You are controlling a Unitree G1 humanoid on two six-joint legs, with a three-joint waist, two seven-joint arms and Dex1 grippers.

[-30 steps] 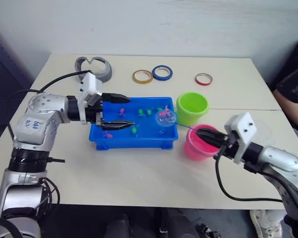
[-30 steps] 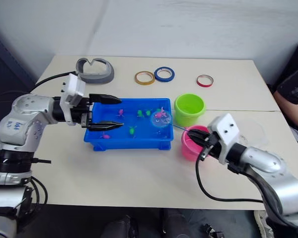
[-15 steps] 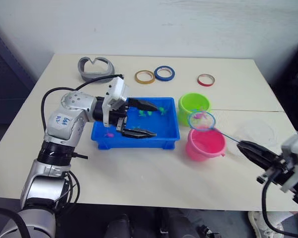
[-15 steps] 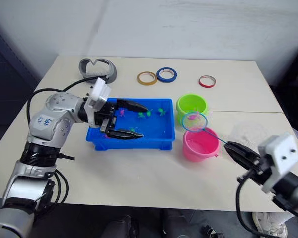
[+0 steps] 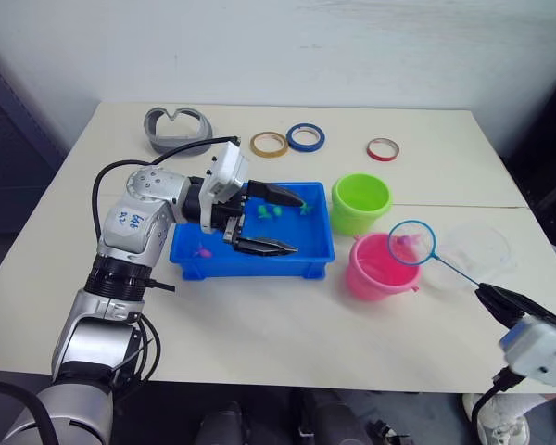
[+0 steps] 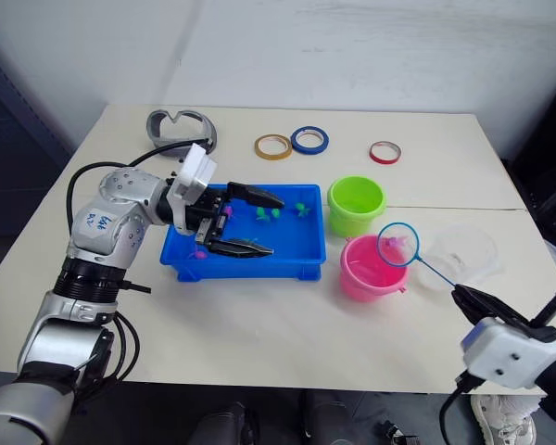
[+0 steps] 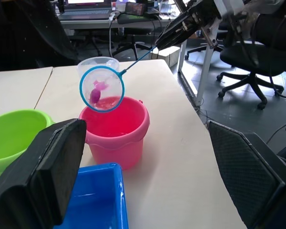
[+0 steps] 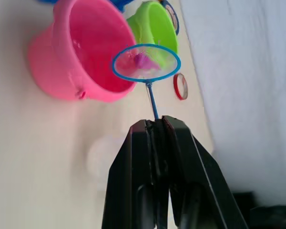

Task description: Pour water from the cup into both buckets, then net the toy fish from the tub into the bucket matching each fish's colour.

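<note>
While our right pincer (image 8: 157, 125) clamps the net (image 5: 411, 243) over the pink bucket's (image 5: 378, 268) three-o'clock rim, our left pincer (image 5: 287, 221) gapes over the tub (image 5: 250, 262).

Net (image 5: 410, 243) hoop seemingly blocks only right edge of pink bucket (image 5: 378, 269) mouth; green bucket (image 5: 360, 202) mouth open.

Counts: 2 buckets, one pink (image 5: 380, 267) at centre-right, one green (image 5: 360, 202) just above it. 1 blue tub (image 5: 255, 243) mid-frame. 1 net (image 5: 411, 243) with 1 pink fish (image 7: 96, 93) in it. 1 clear cup (image 5: 479, 252) at right. In the tub I make out about 3 green fish (image 5: 267, 211) and 2 pink (image 5: 202, 250); exact number unclear. 3 tape rings along the top: yellow (image 5: 267, 144), blue (image 5: 305, 137), red (image 5: 382, 148). 1 grey object (image 5: 177, 128) upper left.
</note>
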